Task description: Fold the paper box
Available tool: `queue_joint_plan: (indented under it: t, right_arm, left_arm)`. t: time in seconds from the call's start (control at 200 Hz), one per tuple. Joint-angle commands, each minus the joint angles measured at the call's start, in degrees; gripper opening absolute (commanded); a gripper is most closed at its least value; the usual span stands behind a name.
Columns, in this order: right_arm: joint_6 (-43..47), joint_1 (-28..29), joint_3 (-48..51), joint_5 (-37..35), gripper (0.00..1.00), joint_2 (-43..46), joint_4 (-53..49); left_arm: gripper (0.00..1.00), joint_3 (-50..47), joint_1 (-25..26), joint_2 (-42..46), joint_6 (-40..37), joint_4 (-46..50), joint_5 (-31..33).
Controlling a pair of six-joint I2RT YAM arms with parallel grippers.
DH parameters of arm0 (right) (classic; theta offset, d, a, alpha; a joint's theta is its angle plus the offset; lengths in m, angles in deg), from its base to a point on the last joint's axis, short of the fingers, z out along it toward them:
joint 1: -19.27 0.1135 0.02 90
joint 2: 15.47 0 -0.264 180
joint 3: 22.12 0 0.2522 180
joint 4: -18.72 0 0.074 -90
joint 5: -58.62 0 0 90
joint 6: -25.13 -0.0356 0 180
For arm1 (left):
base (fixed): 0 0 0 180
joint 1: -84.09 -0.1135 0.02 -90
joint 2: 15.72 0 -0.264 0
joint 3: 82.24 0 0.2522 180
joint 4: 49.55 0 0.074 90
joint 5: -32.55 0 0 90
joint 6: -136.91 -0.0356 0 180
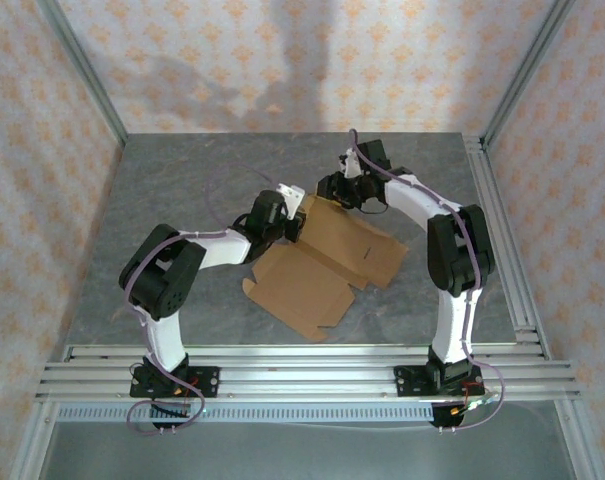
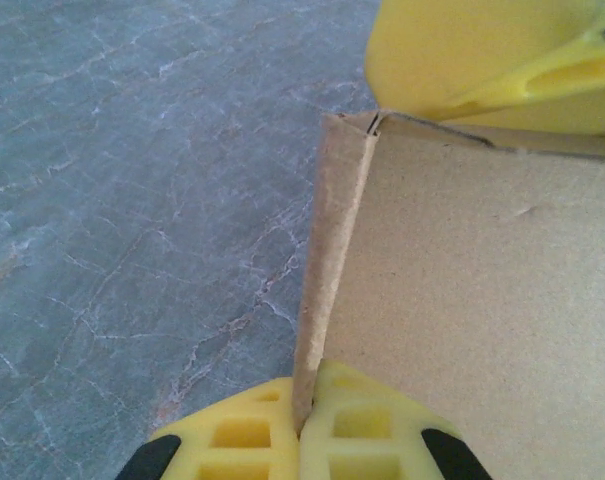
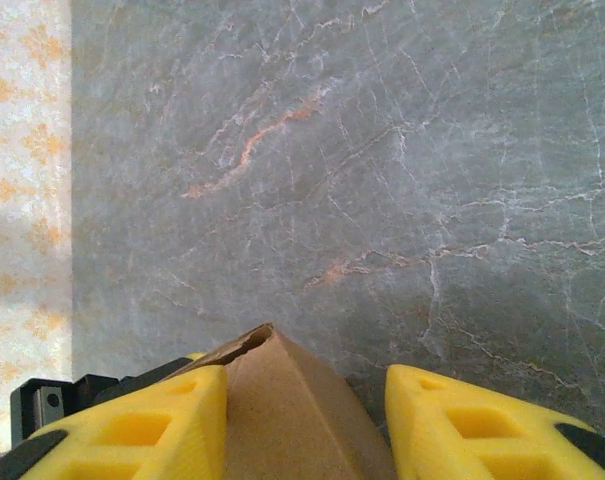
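Observation:
The paper box [image 1: 322,265] is a tan cardboard sheet lying mostly flat in the middle of the grey table, with its far-left flap raised. My left gripper [image 1: 295,225] is at that corner. In the left wrist view it [image 2: 304,415] is shut on the upright flap [image 2: 332,240], beside the flat panel [image 2: 482,300]. My right gripper [image 1: 334,190] hangs over the same far corner, and one of its yellow fingers [image 2: 482,55] shows just beyond the flap's end. In the right wrist view its jaws [image 3: 307,420] stand apart around the folded cardboard corner [image 3: 282,410], which lies against the left finger [image 3: 152,420] with a gap to the right one.
The marble-patterned table [image 1: 182,190] stretches bare around the sheet. Patterned walls close the cell at the back and both sides, with a metal frame rail [image 1: 502,230] along the right edge. Part of the left arm's black wrist [image 3: 52,400] sits close beside my right gripper.

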Motion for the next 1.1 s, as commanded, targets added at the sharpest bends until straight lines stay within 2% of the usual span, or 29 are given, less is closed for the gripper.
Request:
queue_joint_plan:
  t: [0.0, 0.44, 0.611, 0.806, 0.961, 1.096]
  right_arm:
    - [0.2, 1.8, 2.2, 2.3, 0.41, 3.0, -0.1]
    - [5.4, 3.6, 0.4, 0.2, 0.38, 3.6, -5.0]
    - [5.5, 3.7, 0.0, -0.3, 0.38, 4.6, -5.0]
    - [7.2, 3.0, 1.8, -5.9, 0.56, 9.3, -3.7]
    - [6.4, 1.3, 4.3, -9.5, 0.59, 12.6, -2.2]
    - [17.2, 1.5, 9.0, -13.1, 0.61, 19.3, 0.5]
  left_arm:
    - [0.04, 2.8, 0.7, 0.0, 1.7, -2.8, 1.6]
    - [0.06, 4.2, 1.3, -1.0, 2.5, -2.6, 2.0]
    - [0.01, 4.7, 1.2, -1.1, 2.9, -3.0, 1.3]
    - [0.0, 3.7, 1.2, -0.6, 1.9, -5.5, 1.6]
    - [0.0, 3.6, 1.2, -0.4, 1.3, -5.7, 2.4]
    - [0.0, 4.2, 1.2, 0.0, 0.9, -4.6, 2.6]
